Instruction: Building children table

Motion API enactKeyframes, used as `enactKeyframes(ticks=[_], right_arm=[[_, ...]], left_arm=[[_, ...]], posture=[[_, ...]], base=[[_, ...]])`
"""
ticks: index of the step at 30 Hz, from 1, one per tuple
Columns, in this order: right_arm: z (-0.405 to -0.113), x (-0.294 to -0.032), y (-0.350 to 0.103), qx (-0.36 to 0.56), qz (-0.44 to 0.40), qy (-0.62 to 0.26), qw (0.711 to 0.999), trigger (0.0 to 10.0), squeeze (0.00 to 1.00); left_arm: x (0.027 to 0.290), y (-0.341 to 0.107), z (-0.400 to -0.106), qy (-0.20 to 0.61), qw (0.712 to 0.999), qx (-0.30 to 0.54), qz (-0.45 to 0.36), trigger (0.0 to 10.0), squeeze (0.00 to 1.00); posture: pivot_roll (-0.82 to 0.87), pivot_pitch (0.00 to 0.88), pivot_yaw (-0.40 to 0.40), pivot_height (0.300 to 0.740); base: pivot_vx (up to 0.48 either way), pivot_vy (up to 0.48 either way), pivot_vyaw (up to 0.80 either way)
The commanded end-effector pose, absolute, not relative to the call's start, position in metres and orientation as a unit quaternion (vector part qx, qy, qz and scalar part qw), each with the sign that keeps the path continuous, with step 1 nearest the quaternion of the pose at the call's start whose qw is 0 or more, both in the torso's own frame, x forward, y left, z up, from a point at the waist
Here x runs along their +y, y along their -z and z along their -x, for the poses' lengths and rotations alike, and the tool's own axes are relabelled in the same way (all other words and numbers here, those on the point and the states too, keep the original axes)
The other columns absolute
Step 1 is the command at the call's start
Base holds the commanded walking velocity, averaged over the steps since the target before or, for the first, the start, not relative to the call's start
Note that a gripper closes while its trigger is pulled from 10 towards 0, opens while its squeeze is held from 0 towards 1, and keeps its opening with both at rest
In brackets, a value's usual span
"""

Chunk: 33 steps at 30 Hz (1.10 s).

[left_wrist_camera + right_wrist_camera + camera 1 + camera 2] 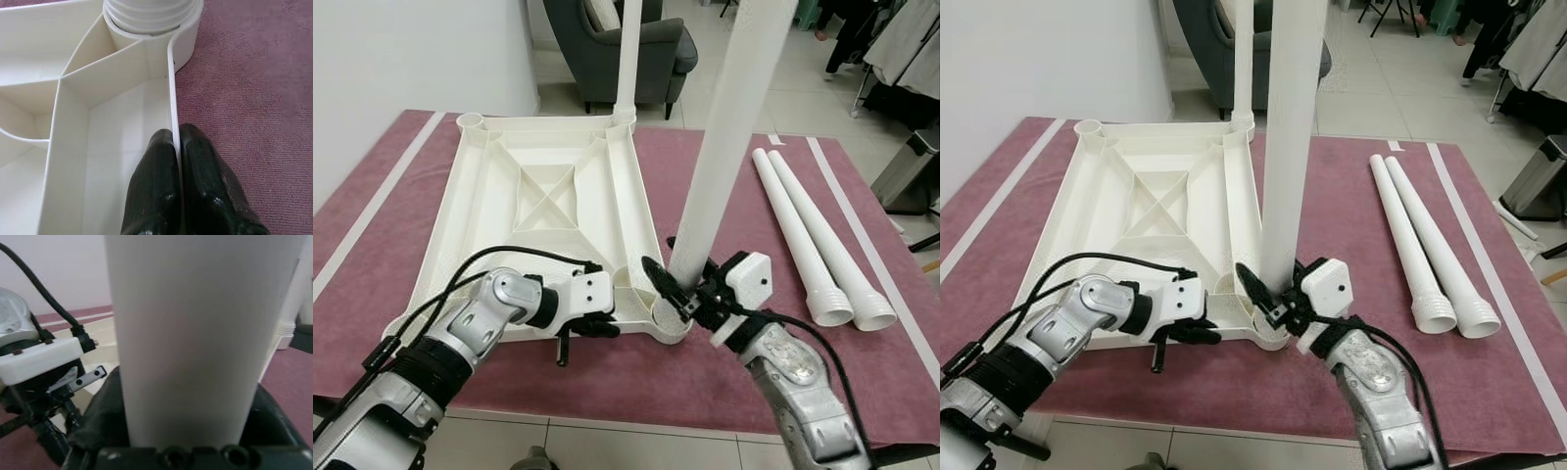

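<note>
A white plastic tabletop [548, 186] lies upside down on a maroon rug, ribs facing up. One white leg [628, 59] stands in its far right corner socket. A second white leg [729, 137] stands upright in the near right corner socket [151, 19], and my right gripper [677, 289] is shut on its lower end. My left gripper [597, 323] is shut on the tabletop's near rim [172, 112], just left of that socket, one finger on each side of the thin wall. Two more white legs [818, 245] lie side by side on the rug to the right.
The maroon rug [754, 392] with pale stripes covers the work table under the tabletop. A dark grey armchair [617, 49] stands behind it, a white wall at the left. A metal bin [911, 166] and hanging clothes are at the far right. An empty socket [470, 121] sits at the far left corner.
</note>
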State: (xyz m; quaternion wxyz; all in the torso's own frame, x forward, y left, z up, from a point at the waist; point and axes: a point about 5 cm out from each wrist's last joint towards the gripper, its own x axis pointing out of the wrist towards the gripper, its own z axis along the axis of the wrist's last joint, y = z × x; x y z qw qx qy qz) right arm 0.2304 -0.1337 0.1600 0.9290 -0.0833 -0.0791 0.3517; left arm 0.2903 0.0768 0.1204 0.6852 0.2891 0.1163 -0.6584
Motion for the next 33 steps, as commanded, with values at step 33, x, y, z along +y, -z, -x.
enactKeyframes(ticks=[33], right_arm=[[-0.259,-0.152,-0.088,0.197,0.037,-0.262,0.944,10.0,0.00]], left_arm=[[0.084,-0.135,-0.303,0.628,0.709,0.091,-0.307,0.0,0.00]], posture=[[0.09,0.055,0.058,0.740]], base=[[0.000,0.000,0.00]])
